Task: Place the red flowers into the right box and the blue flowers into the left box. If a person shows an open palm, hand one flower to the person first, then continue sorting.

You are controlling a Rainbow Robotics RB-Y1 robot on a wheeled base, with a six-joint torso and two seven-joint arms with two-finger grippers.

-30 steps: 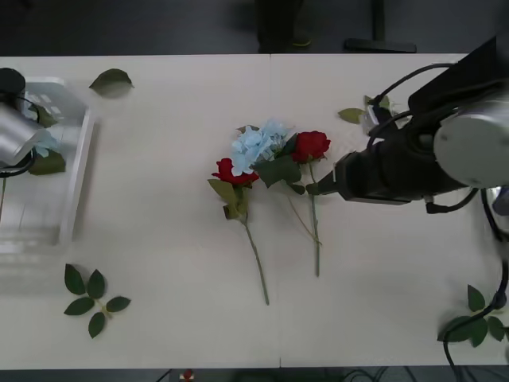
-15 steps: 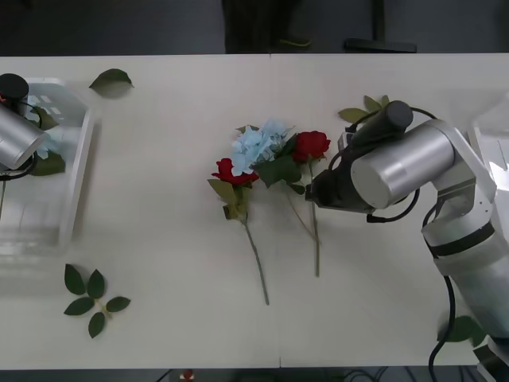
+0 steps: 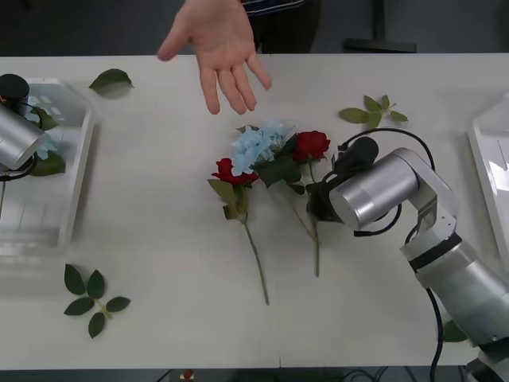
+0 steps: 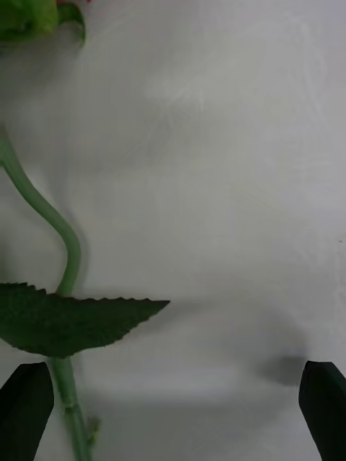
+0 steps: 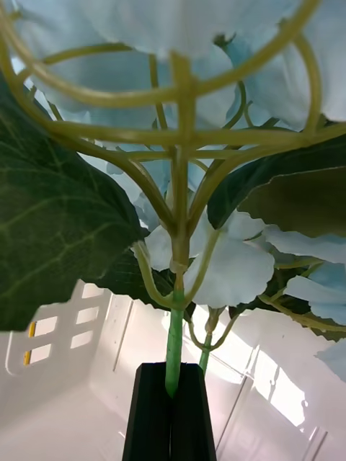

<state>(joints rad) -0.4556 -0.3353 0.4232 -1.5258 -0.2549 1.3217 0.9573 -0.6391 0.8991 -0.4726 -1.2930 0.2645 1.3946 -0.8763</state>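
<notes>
**White table, sorting station: items listed left to right**

1. Left box [image 3: 75,171]: white translucent bin at the table's 9 o'clock edge. The left wrist view shows its slotted white wall behind the flower.
2. Left gripper [image 5: 171,418]: above the left box; black fingers pressed together, pinching the thin green stem of a blue flower [image 5: 231,266], whose pale head and broad leaves spread above the fingers.
3. Loose leaf sprigs: one at 7 o'clock [image 3: 91,296], a single leaf at 10 o'clock [image 3: 110,79], one at 1 o'clock [image 3: 372,110].
4. Open palm [image 3: 219,44]: a person's hand, fingers spread, reaching over the far edge at 12 o'clock; a striped top shows behind it.
5. Centre cluster: red rose [image 3: 232,172] lying flat with its stem running toward 6 o'clock; touching it at its 1 o'clock, a blue flower on the table [image 3: 258,144]; just beside that, toward 3 o'clock, a second red rose [image 3: 311,145] with its stem running toward 6 o'clock.
6. Right gripper [image 4: 173,410]: low over the second rose's stem [image 4: 61,245]; fingers spread wide and empty, the stem and a serrated leaf lying just inside one finger.
7. Right box [image 3: 487,171]: white tray, only its rim seen at 3 o'clock.
</notes>
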